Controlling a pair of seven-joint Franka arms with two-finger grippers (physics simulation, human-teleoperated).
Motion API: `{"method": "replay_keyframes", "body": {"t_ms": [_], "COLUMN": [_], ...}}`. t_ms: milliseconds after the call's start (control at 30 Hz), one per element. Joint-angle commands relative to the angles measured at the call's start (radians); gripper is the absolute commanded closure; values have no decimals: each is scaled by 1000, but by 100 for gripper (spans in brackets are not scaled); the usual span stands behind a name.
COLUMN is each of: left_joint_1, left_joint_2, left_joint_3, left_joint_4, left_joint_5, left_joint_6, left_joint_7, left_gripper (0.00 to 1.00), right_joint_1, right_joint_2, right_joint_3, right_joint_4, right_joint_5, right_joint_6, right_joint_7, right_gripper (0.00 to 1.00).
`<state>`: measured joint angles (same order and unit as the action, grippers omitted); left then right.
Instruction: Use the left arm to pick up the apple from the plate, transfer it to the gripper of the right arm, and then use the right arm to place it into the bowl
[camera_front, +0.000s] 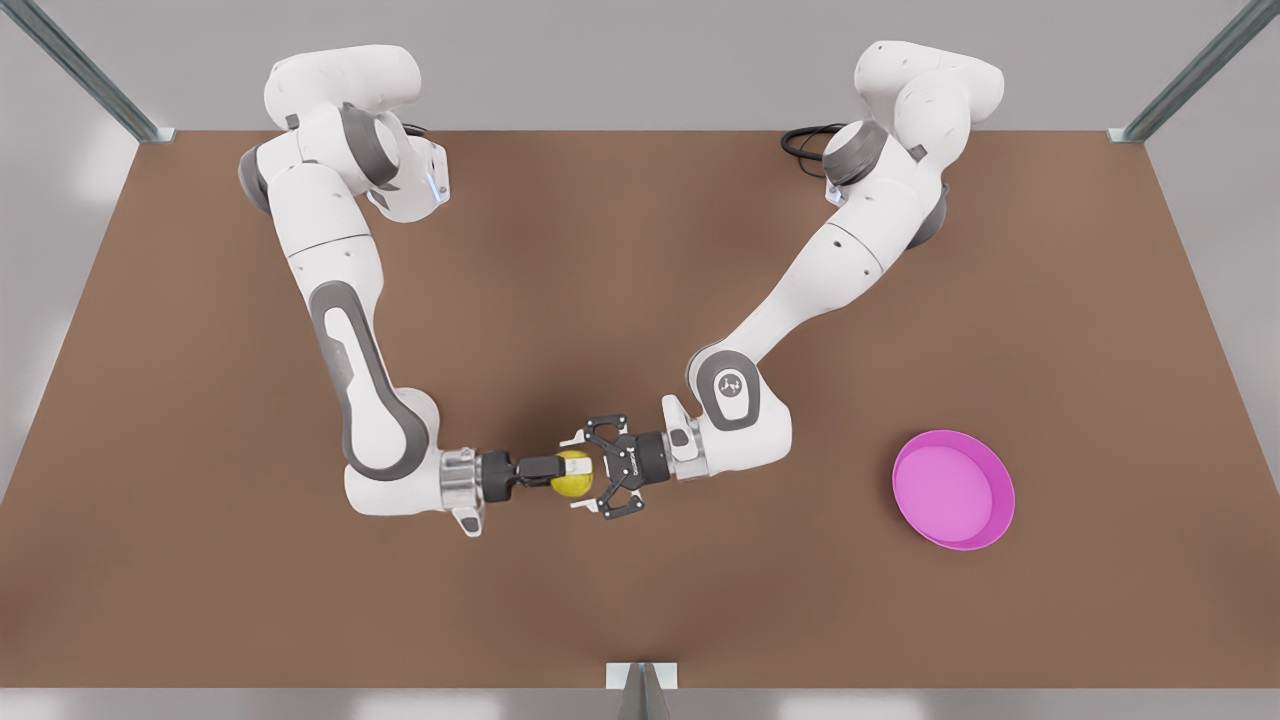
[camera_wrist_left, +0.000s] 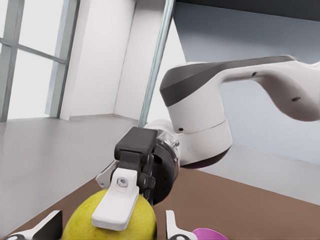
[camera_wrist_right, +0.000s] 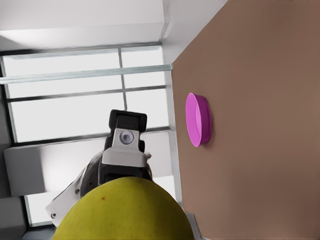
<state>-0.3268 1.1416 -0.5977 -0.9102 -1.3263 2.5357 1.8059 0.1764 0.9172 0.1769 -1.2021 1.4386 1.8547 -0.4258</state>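
One brown table (camera_front: 640, 620) carries the whole scene. Two white arms reach over it from its far edge. The right arm (camera_front: 340, 340) stands on the front view's left and the left arm (camera_front: 830, 270) on the front view's right, and their wrists point at each other near the middle of the table. One magenta plate (camera_front: 985, 480) lies flat on the table at the front view's right, well apart from both wrists and with nothing on it. The right wrist view shows it edge-on beyond the fruit. There are two grippers, meeting tip to tip above the table. The right gripper (camera_front: 562, 468) has its jaws closed narrow on the fruit, and the left wrist view shows one of its white pads (camera_wrist_left: 116, 202) pressed flat on the yellow-green skin. The left gripper (camera_front: 582, 472) has its jaws spread wide, one finger on either side of the fruit and neither touching it. There is one apple (camera_front: 572, 482), held off the table in the right gripper and sitting between the left gripper's open fingers. One small pink sliver (camera_wrist_left: 210, 234) shows on the table in the left wrist view, and I cannot tell what it is.
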Motion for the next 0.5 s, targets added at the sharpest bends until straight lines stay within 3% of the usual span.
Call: {"method": "replay_keyframes", "body": {"t_ms": [0,200,300,333,367,400,467], "left_joint_1": [0,22,158,290,423,503,669], "left_joint_2": [-2,-10,-51,-141,-215,-255,-468], "left_joint_3": [-1,6,7,13,13,6,32], "left_joint_4": [1,-10,-119,-286,-349,-345,-343], "left_joint_5": [-1,1,33,201,581,878,1246], "left_joint_6": [0,-5,-83,-123,-207,-344,-789], "left_joint_7": [50,55,33,-133,-508,-771,-1152], "left_gripper": [0,0,0,0,0,0,0], "right_joint_1": [-9,-51,-109,-130,-153,-173,-241], "right_joint_2": [-1,-47,-90,-118,-162,-202,-362], "right_joint_3": [-7,-34,-33,-33,-31,-27,-22], "right_joint_4": [6,9,0,-22,-72,-117,-327], "right_joint_5": [-90,-447,-682,-780,-861,-918,-1032], "right_joint_6": [1,52,44,41,38,37,37], "right_joint_7": [-16,-36,-34,-34,-36,-36,-73], "right_gripper": [30,30,30,31,31,31,31]}}
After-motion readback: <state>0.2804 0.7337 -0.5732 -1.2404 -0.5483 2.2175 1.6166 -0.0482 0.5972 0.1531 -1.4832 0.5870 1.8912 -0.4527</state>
